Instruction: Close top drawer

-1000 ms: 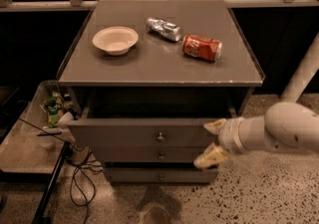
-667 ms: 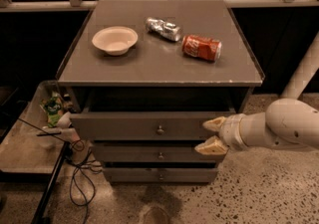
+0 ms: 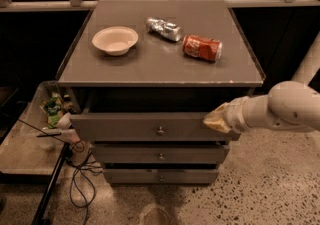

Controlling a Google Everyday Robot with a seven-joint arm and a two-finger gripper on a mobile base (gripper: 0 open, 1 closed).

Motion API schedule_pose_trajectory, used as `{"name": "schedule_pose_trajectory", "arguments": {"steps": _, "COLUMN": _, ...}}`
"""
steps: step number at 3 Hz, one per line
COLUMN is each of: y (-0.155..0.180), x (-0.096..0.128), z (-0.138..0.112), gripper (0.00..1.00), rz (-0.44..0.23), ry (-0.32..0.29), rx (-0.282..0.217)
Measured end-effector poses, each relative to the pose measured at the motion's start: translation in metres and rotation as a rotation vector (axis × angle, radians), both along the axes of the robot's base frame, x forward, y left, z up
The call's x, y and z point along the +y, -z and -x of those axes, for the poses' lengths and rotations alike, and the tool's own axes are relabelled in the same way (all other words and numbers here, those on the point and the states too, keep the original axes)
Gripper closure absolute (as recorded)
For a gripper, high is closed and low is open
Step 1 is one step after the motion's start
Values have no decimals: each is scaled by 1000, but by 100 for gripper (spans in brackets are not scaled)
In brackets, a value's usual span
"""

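Note:
The top drawer (image 3: 120,127) is a wide grey-brown drawer with a small round knob (image 3: 160,131) at its centre. It stands pulled out a little from the cabinet, with a dark gap above its front panel. My gripper (image 3: 218,119), yellowish at the end of the white arm (image 3: 285,106), is at the right end of the drawer's front panel and touches it or nearly does. It holds nothing that I can see.
The cabinet top (image 3: 150,64) bears a white bowl (image 3: 115,40), a crushed silver can (image 3: 164,29) and a red can (image 3: 202,48). Two narrower drawers (image 3: 161,157) sit below. A low side table (image 3: 25,149) with a bin of packets stands at the left, with cables (image 3: 80,169) on the floor.
My gripper has risen and moved in against the right end of the top drawer's front. The drawer front now sits closer to the cabinet.

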State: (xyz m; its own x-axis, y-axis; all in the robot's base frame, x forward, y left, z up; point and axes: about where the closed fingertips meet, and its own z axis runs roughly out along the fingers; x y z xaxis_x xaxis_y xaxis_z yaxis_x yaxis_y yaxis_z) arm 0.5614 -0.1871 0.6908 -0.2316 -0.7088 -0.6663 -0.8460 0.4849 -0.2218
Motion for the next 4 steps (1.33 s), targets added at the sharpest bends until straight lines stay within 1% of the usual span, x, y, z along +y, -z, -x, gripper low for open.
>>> {"name": "schedule_pose_trajectory", "arguments": {"steps": 2, "y": 2, "x": 1, "z": 1, "gripper": 17, "rz": 0, "ry": -2, "rx": 3}}
{"name": "schedule_pose_trajectory", "arguments": {"steps": 3, "y": 2, "x": 1, "z": 1, "gripper": 0, "rz": 0, "ry": -2, "rx": 4}}
{"name": "schedule_pose_trajectory", "arguments": {"steps": 4, "y": -10, "x": 2, "z": 19, "gripper": 0, "rz": -14, "ry": -37, "rx": 4}}
